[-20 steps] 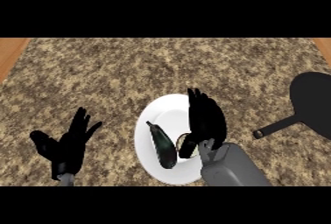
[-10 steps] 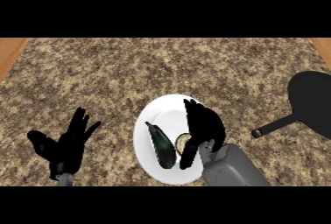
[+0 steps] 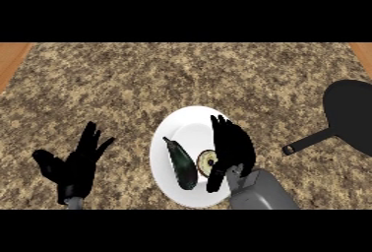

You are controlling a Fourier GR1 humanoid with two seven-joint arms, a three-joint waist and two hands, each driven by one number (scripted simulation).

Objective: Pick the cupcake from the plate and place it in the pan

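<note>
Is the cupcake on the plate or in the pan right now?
On the white plate: the cupcake lies there, partly hidden by the right hand; the black pan at the right shows nothing inside.

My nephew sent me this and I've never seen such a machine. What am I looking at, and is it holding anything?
It is a humanoid robot, seen from its own head looking steeply down at a kitchen counter; only its grey forearms and hands show. A white plate holds a cupcake and a long dark vegetable; a black pan lies at the right. The black right hand is over the plate, beside the cupcake, fingers straight, apparently holding nothing. The left hand rests open at lower left.
</note>
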